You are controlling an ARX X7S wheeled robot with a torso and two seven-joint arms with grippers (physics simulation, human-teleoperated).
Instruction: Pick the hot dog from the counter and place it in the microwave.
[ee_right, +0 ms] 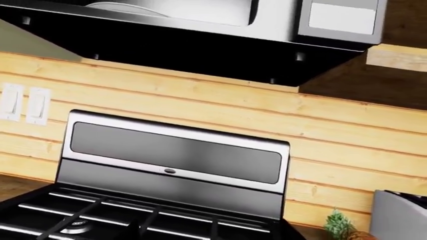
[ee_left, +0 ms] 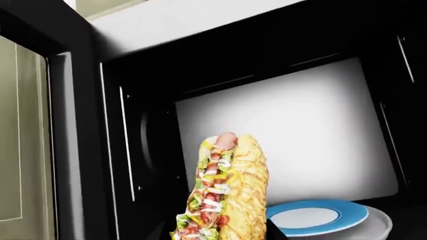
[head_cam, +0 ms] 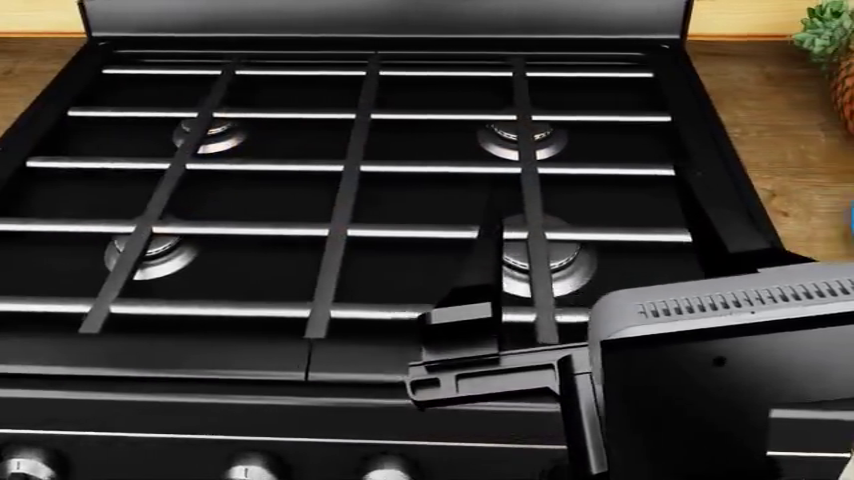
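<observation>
**Hot dog held up at the open microwave**

The left gripper (ee_left: 220, 235) is barely in the left wrist view, only dark finger stubs at the base of the bun, and they are clamped on the hot dog (ee_left: 227, 192). The hot dog stands upright in that grasp, sausage tip up, with green, white and red toppings running down its open side. It sits just in front of the microwave (ee_left: 267, 75) opening, whose door is swung open. Whether it has crossed the threshold I cannot tell.

Inside the microwave cavity a blue-rimmed plate (ee_left: 317, 217) lies on the pale turntable tray (ee_left: 370, 227), just beside the hot dog. The plate carries nothing.

From the head view, a dark arm link (head_cam: 467, 330) and a grey housing (head_cam: 727, 370) reach over the front of the black gas stove (head_cam: 360, 200). The right gripper shows there, its fingers open. The wooden counter (head_cam: 787, 130) runs along the stove's right side, and a pineapple's leafy top (head_cam: 825, 35) stands near its back edge.

The right gripper just appears at the bottom edge of its own wrist view, its dark fingertips wide apart, so it is open. That camera looks level at the stove's back panel (ee_right: 173, 155), the plank wall (ee_right: 333, 130) with two wall switches (ee_right: 25, 104), and the underside of the microwave above.
</observation>
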